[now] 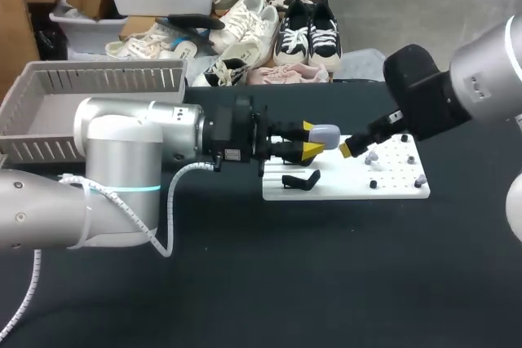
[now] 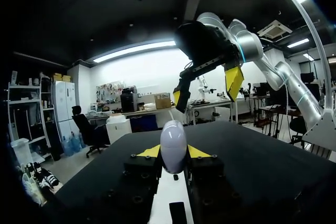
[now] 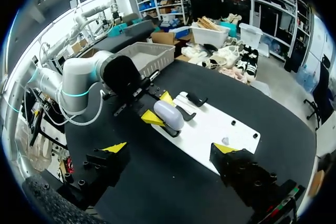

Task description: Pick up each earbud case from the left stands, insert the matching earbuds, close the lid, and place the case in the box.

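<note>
The earbud case (image 1: 325, 134) is pale lilac-grey. Below it, the board (image 1: 351, 187) is white, its stand (image 1: 300, 179) black. The bench (image 1: 285, 283) is black and the slatted box (image 1: 106, 79) grey.

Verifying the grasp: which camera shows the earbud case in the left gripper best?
Left wrist view: the earbud case sits close up, pinched from both sides by the left gripper. Right wrist view shows it smaller, from the side, over the white board. Head view shows only its pale end beyond the yellow tips.

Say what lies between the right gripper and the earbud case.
Only bare white board and black table, per the right wrist view; the left gripper holds the earbud case, right gripper open.
</note>
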Available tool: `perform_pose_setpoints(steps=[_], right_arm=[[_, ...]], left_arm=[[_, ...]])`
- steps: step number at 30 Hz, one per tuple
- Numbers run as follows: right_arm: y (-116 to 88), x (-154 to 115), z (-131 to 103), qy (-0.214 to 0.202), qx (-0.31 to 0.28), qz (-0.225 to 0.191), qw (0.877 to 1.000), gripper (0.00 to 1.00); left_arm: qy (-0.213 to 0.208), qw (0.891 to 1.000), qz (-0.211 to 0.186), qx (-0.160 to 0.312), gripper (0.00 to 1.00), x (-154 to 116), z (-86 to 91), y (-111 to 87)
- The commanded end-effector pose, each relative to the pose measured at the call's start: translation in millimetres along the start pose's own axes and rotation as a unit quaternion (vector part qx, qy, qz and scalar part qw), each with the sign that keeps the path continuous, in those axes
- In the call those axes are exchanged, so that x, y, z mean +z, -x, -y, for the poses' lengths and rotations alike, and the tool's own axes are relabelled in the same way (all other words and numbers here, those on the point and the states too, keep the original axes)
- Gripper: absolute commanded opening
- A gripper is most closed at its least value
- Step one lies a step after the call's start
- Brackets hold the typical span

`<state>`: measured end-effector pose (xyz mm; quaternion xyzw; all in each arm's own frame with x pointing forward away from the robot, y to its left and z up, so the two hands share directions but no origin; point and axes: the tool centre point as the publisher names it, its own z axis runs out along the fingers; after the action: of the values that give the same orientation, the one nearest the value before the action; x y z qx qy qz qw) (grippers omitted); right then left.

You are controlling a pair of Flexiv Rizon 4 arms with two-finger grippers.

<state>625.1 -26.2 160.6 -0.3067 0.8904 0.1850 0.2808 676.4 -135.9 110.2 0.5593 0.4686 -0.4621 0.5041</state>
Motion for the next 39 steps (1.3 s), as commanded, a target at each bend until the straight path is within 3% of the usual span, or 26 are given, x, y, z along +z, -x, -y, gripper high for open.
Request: perform_pose_setpoints(steps=[1,21,39], right_arm=[[5.4,14.9,-2.8,-0.109,0.000,-0.005,0.994,1.00],[14.9,41.7,13.0,-0.125,0.009,-0.021,0.992,1.00],[20.5,46.9,23.9,-0.135,0.015,-0.026,0.990,1.00]], left_arm=[[0.002,1.000,0.001,0.001,0.00,0.1,0.7,-0.3],[0.002,1.000,0.001,0.001,0.00,0.1,0.7,-0.3],[0.002,1.000,0.001,0.001,0.00,0.1,0.7,-0.3]])
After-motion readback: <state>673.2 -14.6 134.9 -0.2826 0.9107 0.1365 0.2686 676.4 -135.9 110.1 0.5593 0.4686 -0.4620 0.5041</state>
